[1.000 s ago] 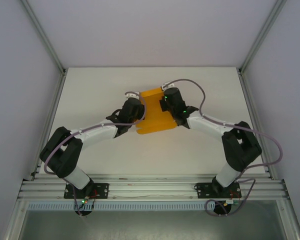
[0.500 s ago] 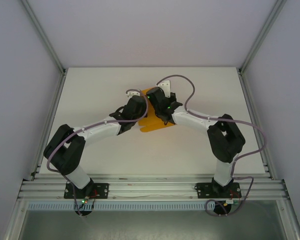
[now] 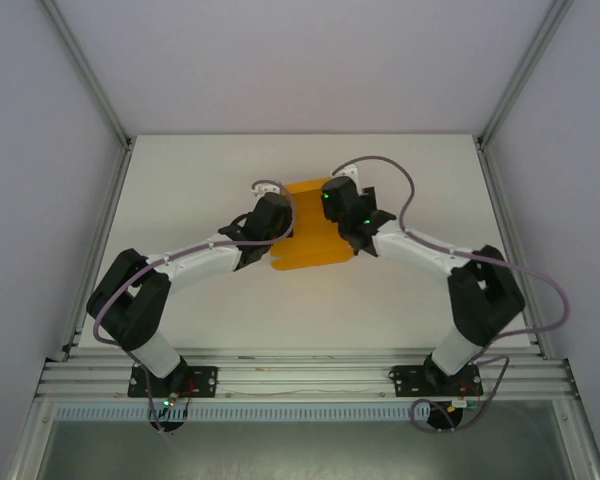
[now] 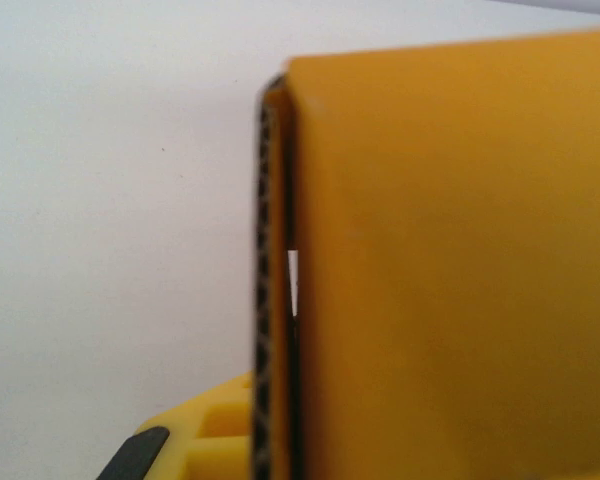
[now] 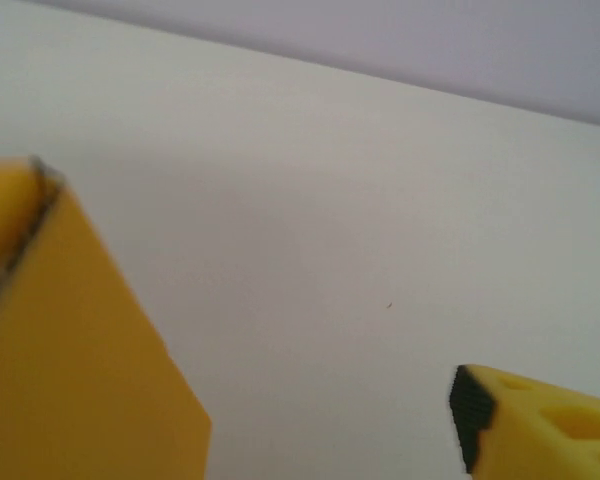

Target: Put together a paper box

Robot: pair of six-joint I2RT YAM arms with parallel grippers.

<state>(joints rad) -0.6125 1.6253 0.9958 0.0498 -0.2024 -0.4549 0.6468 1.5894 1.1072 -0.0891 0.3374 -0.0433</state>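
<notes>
Here, paper box point(image 3: 308, 245) clamped by its edge in left pincer point(image 3: 282, 228), right pincer point(image 5: 290, 410) spread, empty.

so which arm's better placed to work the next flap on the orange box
Right, probably. The right hand is open and free above the right side of the paper box. The left hand is shut on its left edge, so it is better used as the holder.
</notes>
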